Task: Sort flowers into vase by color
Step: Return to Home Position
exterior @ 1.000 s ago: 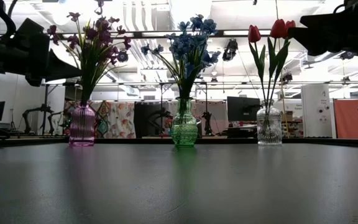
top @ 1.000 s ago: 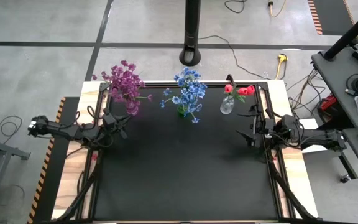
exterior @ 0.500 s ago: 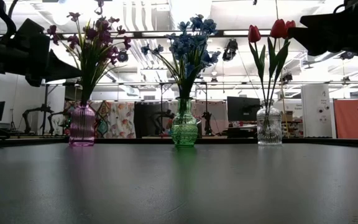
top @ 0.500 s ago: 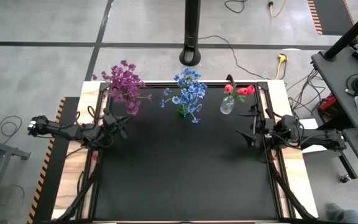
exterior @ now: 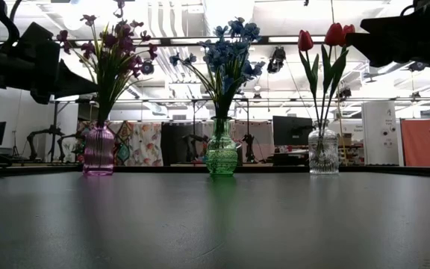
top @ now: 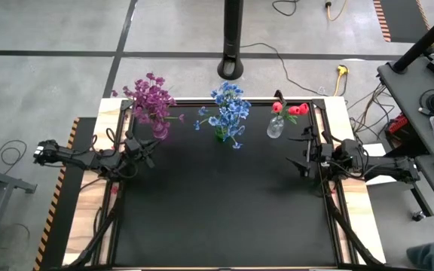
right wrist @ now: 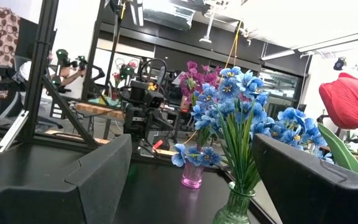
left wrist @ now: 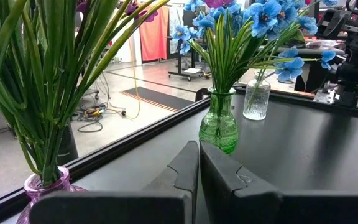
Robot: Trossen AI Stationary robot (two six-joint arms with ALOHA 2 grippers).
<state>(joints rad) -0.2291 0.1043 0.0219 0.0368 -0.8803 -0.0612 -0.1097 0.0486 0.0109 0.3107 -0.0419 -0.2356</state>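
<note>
Flowers [exterior: 226, 45] all stand in vases. The purple ones [top: 151, 102] fill the pink vase [exterior: 98, 150] just beside the left gripper [left wrist: 199, 163]. The blue ones [top: 230, 105] are in the green vase [exterior: 221, 152] between the two grippers. The red tulips [top: 291, 110] sit in the clear vase [exterior: 322, 153] near the right gripper [right wrist: 191, 180]. The left gripper is clenched on nothing, and the right is spread wide and empty. Sorting looks finished, and only parking the arms seems left.

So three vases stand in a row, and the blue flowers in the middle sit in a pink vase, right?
Not quite: the low view shows the blue flowers sit in a green vase. It is the middle one of three in a row, as you say.
</note>
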